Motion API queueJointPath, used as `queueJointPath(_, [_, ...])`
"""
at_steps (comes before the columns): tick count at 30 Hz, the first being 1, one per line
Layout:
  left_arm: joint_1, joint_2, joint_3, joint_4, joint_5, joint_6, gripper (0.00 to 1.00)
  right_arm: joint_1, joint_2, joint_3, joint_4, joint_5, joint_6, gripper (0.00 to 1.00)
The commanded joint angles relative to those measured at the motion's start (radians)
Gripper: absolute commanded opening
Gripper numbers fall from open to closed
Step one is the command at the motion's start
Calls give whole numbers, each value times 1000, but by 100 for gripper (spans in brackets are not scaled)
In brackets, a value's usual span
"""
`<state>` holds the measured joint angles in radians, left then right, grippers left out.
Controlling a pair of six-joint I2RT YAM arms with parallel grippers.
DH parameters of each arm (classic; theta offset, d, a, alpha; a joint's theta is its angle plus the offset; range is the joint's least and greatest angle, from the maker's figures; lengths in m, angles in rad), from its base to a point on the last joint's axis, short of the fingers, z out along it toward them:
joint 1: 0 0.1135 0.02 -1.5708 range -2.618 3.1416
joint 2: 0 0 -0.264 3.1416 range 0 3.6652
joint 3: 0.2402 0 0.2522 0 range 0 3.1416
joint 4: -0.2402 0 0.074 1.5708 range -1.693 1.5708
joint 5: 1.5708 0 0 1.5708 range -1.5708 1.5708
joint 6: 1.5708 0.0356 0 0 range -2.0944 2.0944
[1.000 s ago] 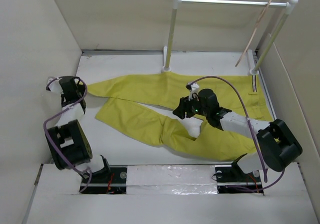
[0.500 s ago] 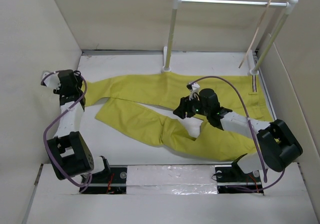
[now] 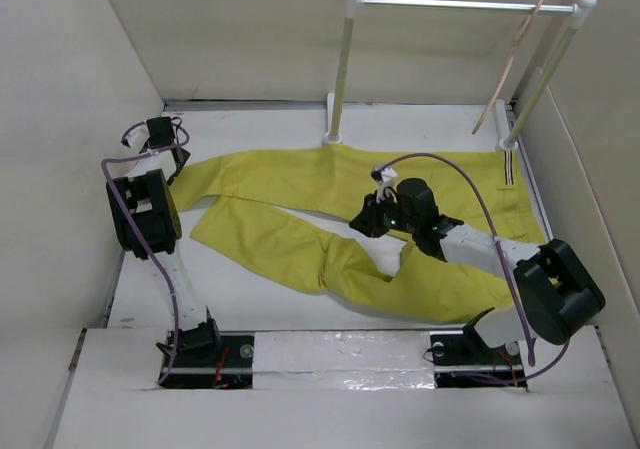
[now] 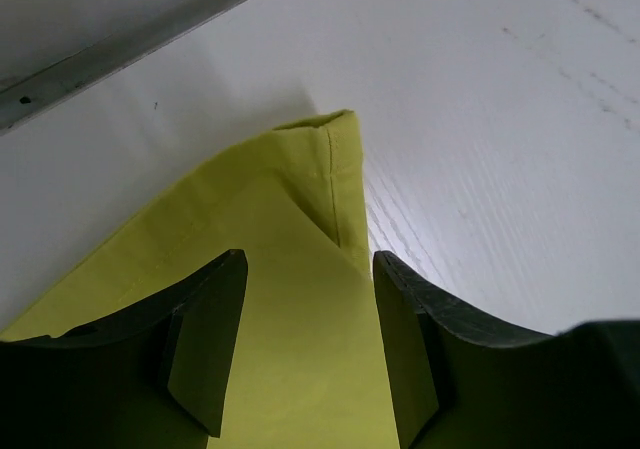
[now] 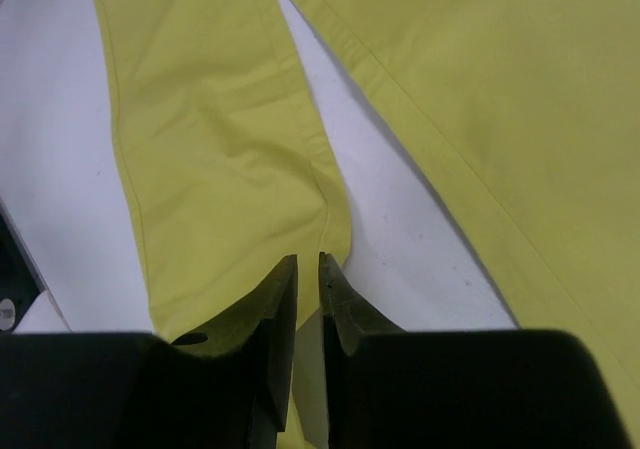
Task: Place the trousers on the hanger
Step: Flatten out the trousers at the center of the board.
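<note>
The mustard-yellow trousers (image 3: 300, 184) lie flat across the table, legs pointing left and striped waistband (image 3: 509, 169) at the right. My left gripper (image 3: 175, 159) is at the far left, open over the cuff of the upper leg (image 4: 290, 219). Its jaws (image 4: 308, 259) straddle the cloth without pinching it. My right gripper (image 3: 364, 219) hovers mid-table above the cloth. Its jaws (image 5: 308, 259) are shut in the air, with no cloth between them. The pale wooden hanger (image 3: 510, 64) hangs slanted from the rail at the back right.
A white rail rack (image 3: 460, 4) stands at the back, with one post (image 3: 340, 69) just behind the upper leg and another (image 3: 545, 74) by the waistband. Beige walls close in the left, back and right sides. A purple cable (image 3: 470, 184) arcs over the right arm.
The left arm has swung from the left wall down to the upper leg's cuff, and its jaws have opened. The right jaws have closed above the cloth.
</note>
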<state>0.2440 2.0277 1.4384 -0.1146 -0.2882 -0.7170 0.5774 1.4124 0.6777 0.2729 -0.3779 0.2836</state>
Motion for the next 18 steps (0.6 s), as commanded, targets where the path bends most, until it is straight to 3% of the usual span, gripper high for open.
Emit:
queueJointPath(1, [6,24,114,-57,-46,44,51,13,10,19,48,-9,-17,24])
queueJointPath(6, [6,60,131,-14,-22,56,52,13,39,28,54,-19,-18,35])
queueJointPath(13, [6,49,117,76,-29,63,50,22,91,48,57,-35,-24,36])
queueJointPath(18, [6,135,244,-32,-74,83,45,32,120,56,57,-32,-24,36])
